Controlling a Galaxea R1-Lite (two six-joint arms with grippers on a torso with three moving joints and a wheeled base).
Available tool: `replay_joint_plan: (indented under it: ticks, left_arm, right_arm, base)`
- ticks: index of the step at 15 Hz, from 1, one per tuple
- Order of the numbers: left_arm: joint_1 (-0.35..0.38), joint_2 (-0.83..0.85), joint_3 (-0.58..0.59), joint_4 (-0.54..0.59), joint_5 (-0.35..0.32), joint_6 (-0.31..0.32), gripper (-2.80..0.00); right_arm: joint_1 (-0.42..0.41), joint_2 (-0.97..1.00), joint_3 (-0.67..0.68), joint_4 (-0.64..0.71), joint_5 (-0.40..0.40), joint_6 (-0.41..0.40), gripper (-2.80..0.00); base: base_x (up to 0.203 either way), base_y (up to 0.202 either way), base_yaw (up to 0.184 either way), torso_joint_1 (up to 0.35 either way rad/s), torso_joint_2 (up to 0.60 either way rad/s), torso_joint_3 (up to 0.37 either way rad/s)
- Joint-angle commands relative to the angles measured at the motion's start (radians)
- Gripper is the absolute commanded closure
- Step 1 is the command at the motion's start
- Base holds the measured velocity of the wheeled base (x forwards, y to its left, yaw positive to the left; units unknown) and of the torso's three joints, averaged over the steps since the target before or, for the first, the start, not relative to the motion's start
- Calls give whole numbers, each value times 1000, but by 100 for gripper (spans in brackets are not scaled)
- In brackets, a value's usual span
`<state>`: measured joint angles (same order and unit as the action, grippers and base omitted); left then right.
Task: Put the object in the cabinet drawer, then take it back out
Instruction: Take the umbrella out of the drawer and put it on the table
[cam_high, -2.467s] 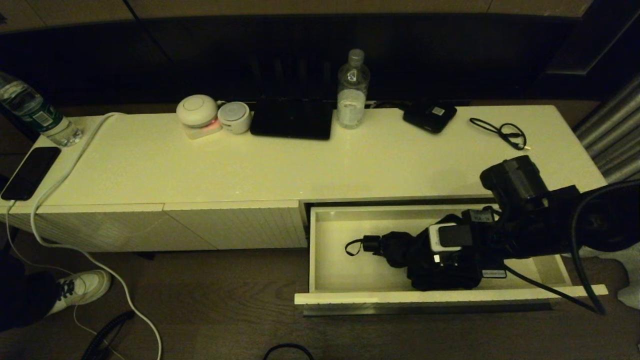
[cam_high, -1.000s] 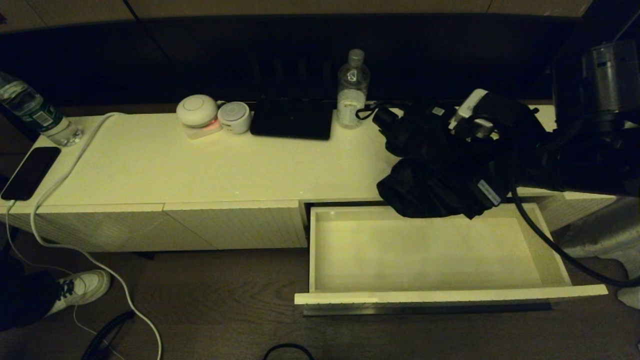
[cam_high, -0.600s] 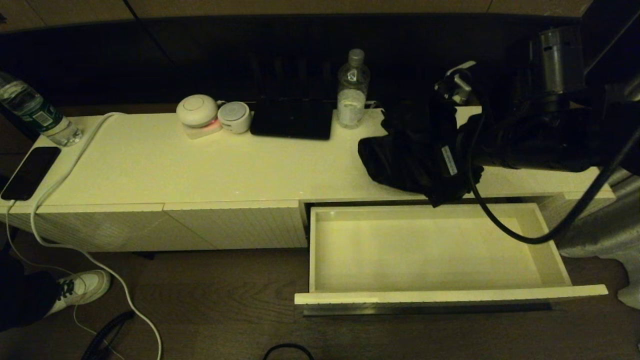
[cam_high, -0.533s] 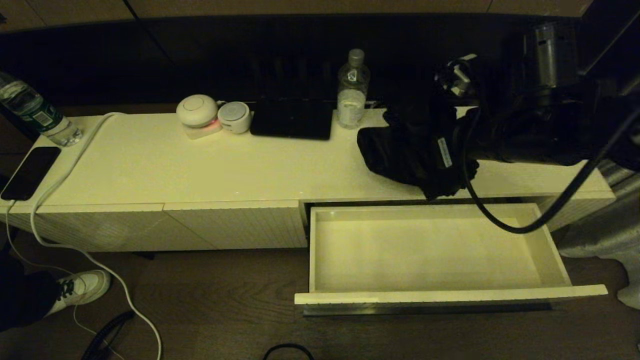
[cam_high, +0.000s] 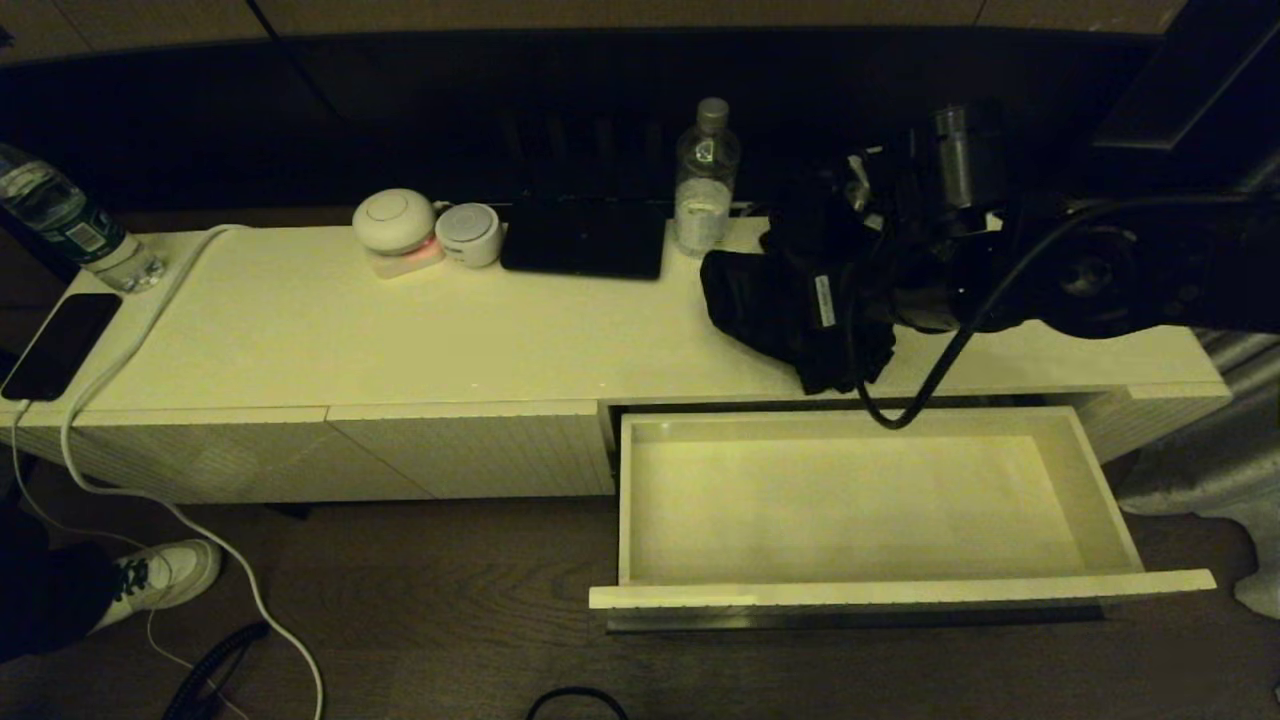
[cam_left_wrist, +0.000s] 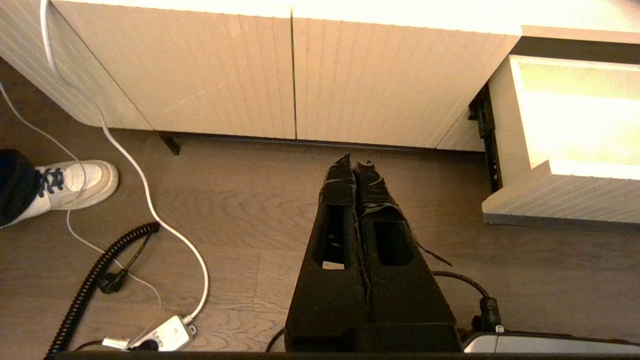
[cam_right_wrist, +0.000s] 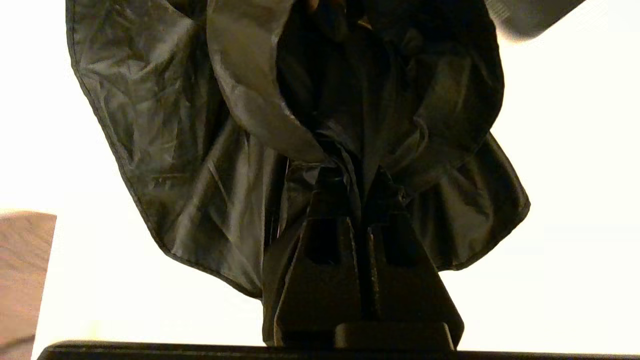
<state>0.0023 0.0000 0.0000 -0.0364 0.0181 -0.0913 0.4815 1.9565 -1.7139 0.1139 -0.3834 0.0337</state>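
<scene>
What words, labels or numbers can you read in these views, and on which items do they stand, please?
No text reads clearly.
Bottle at the cabinet's left end: printed label, too small to read.
Bottle at the back: pale emblem, no letters legible.
Black fabric bundle, held by the right gripper: white tag, print too blurred.

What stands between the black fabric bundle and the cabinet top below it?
Nothing visible. The right gripper, jaws shut on the black fabric bundle, holds it over bare cabinet top; the water bottle stands behind, to the left.
</scene>
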Motion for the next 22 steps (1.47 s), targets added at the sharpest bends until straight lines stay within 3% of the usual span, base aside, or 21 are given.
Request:
replay_joint_plan:
  ticks: [1,10,22]
  left_arm:
    - [1,-2,0,0,0,-1,0]
    - [1,-2,0,0,0,-1,0]
    - [1,-2,0,0,0,-1,0]
  right_arm:
    - [3,71,-14,-20,-3,53,0]
    - [8,113,-98,-29,-3,130,0]
    - [19,9,-18,-32,-44,97,0]
  base:
    - [0,0,0,0,0,0]
    - [0,0,0,0,0,0]
    - [0,0,0,0,0,0]
